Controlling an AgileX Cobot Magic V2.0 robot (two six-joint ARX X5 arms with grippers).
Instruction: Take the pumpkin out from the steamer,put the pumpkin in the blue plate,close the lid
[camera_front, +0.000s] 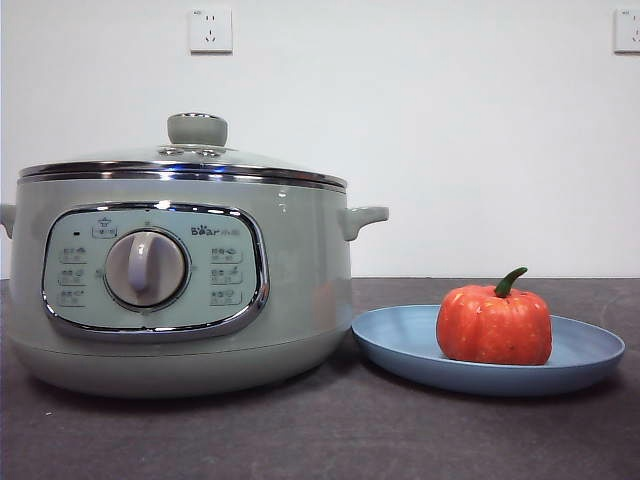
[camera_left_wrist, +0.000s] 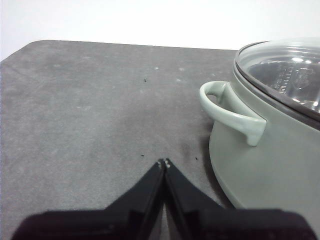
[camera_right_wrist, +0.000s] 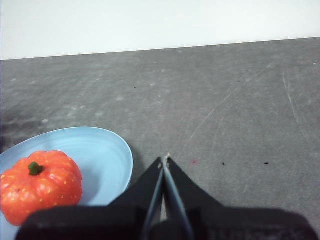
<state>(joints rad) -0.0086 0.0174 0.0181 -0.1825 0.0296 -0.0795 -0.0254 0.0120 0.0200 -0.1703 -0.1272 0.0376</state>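
Note:
The pale green steamer (camera_front: 180, 290) stands at the left of the front view with the glass lid (camera_front: 185, 158) resting shut on it. The orange pumpkin (camera_front: 494, 324) sits upright in the blue plate (camera_front: 590, 355) to the steamer's right. My left gripper (camera_left_wrist: 164, 162) is shut and empty, low over the table beside the steamer's side handle (camera_left_wrist: 227, 109). My right gripper (camera_right_wrist: 166, 159) is shut and empty, over the table just beside the blue plate (camera_right_wrist: 107, 155) and the pumpkin (camera_right_wrist: 41, 184). Neither arm shows in the front view.
The dark grey table (camera_front: 330, 440) runs under everything. A white wall with two sockets (camera_front: 210, 30) stands behind. The lid also shows in the left wrist view (camera_left_wrist: 285, 67).

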